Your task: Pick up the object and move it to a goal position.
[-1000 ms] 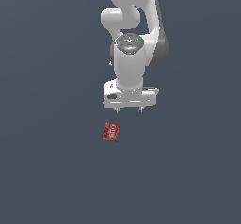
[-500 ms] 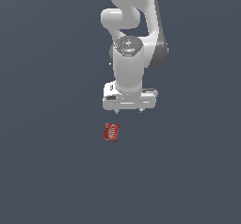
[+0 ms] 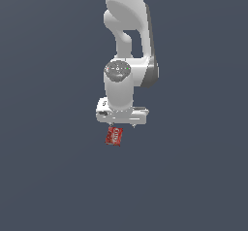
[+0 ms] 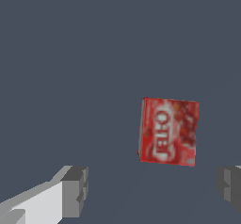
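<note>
The object, a small flat red box (image 3: pixel 114 136) with white lettering, lies on the dark grey floor. In the exterior view my gripper (image 3: pixel 123 125) hangs just above it, with the white hand ending just short of the box's upper edge. In the wrist view the red box (image 4: pixel 169 131) lies flat, apart from the fingers and nearer to one of them. The gripper (image 4: pixel 153 188) is open and empty. Its two grey fingertips (image 4: pixel 75 190) stand wide apart, and the gap between them is wider than the box. The gripper is not touching the box.
The plain dark grey floor (image 3: pixel 48 176) fills both views. The white arm (image 3: pixel 127 41) rises behind the gripper. No other objects or edges show.
The arm has come down and a little toward the exterior view's left, so the hand now sits right over the box. The box has not moved. The gripper stays open.
</note>
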Robot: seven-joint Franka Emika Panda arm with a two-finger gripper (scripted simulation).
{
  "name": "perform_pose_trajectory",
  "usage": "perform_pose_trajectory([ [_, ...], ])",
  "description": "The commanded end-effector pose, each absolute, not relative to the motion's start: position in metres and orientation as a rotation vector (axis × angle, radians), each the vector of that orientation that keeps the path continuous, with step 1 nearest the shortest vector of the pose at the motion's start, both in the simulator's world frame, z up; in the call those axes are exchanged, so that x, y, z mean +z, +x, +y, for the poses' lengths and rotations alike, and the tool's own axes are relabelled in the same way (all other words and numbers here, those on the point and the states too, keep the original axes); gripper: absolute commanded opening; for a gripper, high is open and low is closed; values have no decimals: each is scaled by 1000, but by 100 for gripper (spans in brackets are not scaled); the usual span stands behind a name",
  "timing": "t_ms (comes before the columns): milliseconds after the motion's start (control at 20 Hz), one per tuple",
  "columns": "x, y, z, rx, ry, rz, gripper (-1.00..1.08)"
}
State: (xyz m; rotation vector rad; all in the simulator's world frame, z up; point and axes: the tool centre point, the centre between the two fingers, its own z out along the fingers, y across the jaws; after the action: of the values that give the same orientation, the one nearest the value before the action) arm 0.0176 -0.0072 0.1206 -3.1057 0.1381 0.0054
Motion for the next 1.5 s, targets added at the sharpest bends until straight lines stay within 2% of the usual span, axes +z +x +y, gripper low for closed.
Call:
perform_pose_trajectory([
  [0,102,20,-21,4,-3114,183,100],
  [450,67,22,-48,0,-3130,264,100],
  [800,61,21,-48,3,-3130,264,100],
  [1450,15,22,-49,0,-3130,266,100],
])
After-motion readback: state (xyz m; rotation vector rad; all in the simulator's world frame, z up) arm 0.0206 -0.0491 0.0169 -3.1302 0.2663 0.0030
